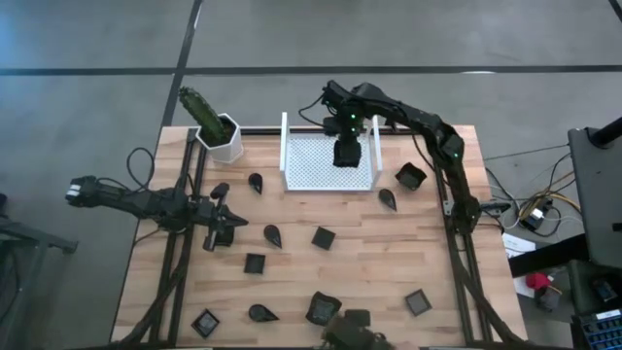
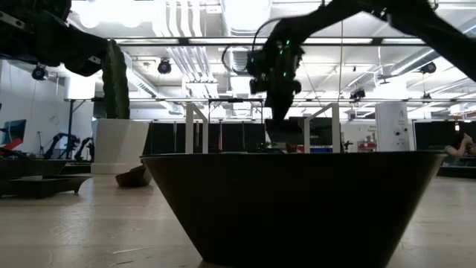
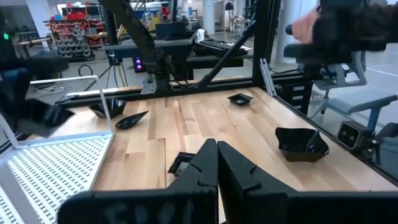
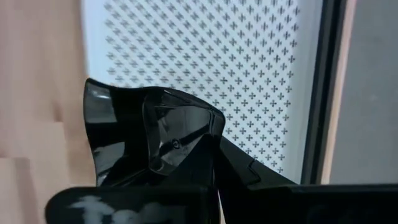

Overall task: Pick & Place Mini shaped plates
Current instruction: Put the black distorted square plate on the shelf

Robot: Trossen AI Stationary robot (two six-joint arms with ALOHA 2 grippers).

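From above, the right pincer [image 1: 347,154] is seen hanging over the white tray [image 1: 301,167] at the far side of the bench [image 1: 369,253]. A small dark plate [image 1: 347,156] is pinched in it. The other mini plates [image 1: 324,237] lie spread on the wood, nearer than the pincer and to both sides of it. The left pincer [image 1: 231,222] waits well above the bench, well away from the tray, with its fingers pressed together and nothing held.

From bench height, the right pincer [image 2: 281,112] is seen above the tray's upright sides [image 2: 197,128], with the plate just under it. A big dark plate [image 2: 297,205] sits close to the camera.

From the left wrist, the closed fingers [image 3: 214,171] are seen, with a square plate [image 3: 301,143] beyond them.

From the right wrist, the held plate [image 4: 152,134] is gripped by its rim, and the dotted tray floor [image 4: 249,74] lies under it.

The plate should probably be lowered gently until it is near the tray floor, kept flat, and only then let go, so it is not tipped or bounced out.
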